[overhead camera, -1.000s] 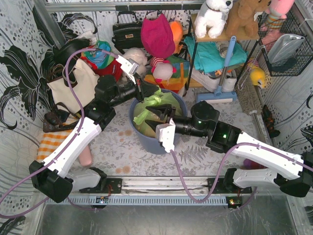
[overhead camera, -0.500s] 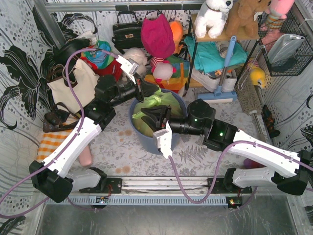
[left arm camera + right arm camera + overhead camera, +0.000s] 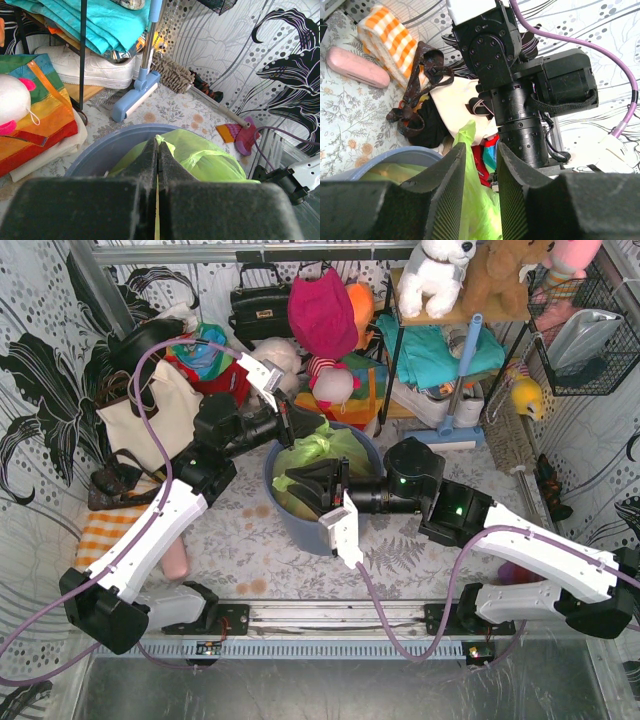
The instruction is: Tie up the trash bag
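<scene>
The trash bag (image 3: 318,452) sits in the round blue-grey bin (image 3: 300,528) near the middle of the worktop (image 3: 235,540). Its body is down inside the bin with its open end upward, and its light-green plastic is heaped above the rim towards 12 o'clock. Crumpled tan paper shows dimly through it lower down.

In the top view the left gripper (image 3: 291,430) reaches over the rim at about 11 o'clock of the bin. Its fingers are pressed together on a thin edge of the bag, and in the left wrist view a yellow-green line of plastic runs between them.

The right gripper (image 3: 293,483) comes in from 3 o'clock, and its fingertips lie over the bin's 9 o'clock side. In the right wrist view a narrow gathered strip of the bag stands upright between these fingers, its long axis running straight up and its tip pointing at the left arm's wrist. The fingers stand a little apart around the strip. Whether they press on it I cannot tell.

A cream tote bag (image 3: 150,418) with dark straps lies at 10 o'clock of the bin, and an orange-checked cloth (image 3: 105,537) at 8 o'clock.
</scene>
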Available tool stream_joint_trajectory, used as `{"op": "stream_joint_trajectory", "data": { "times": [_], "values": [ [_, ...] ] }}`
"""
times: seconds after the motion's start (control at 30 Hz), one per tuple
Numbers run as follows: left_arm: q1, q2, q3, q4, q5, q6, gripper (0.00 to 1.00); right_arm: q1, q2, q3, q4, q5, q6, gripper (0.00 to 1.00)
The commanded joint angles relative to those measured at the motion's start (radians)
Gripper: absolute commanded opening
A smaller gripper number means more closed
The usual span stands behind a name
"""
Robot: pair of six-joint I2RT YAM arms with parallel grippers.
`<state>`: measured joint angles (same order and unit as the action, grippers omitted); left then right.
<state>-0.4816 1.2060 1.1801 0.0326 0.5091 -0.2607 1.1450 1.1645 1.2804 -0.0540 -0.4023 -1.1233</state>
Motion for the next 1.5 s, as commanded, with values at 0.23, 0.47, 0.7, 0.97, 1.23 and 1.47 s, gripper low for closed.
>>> {"op": "stream_joint_trajectory", "data": {
  "times": [0.23,0.47,0.7,0.97,1.23,1.47],
  "values": [
    [0.007,-0.012,0.006,0.06,0.003,0.0,0.0,0.006,0.016,0.023,-0.014,0.038,-0.061,0.27],
    [0.007,-0.016,0.003,0.054,0.001,0.004,0.0,0.007,0.038,0.034,-0.045,0.06,-0.101,0.26],
    [0.006,-0.018,0.005,0.051,0.0,0.005,0.0,0.006,0.029,0.033,-0.077,0.052,-0.099,0.27],
    [0.006,-0.022,0.007,0.042,-0.004,0.011,0.0,0.008,0.048,0.028,-0.07,0.074,-0.119,0.29],
    [0.006,-0.025,0.006,0.042,-0.006,0.013,0.0,0.011,0.077,0.056,-0.099,0.119,-0.135,0.43],
    [0.007,-0.029,0.004,0.042,-0.005,0.015,0.0,0.017,0.097,0.054,-0.061,0.164,-0.157,0.37]
  ]
}}
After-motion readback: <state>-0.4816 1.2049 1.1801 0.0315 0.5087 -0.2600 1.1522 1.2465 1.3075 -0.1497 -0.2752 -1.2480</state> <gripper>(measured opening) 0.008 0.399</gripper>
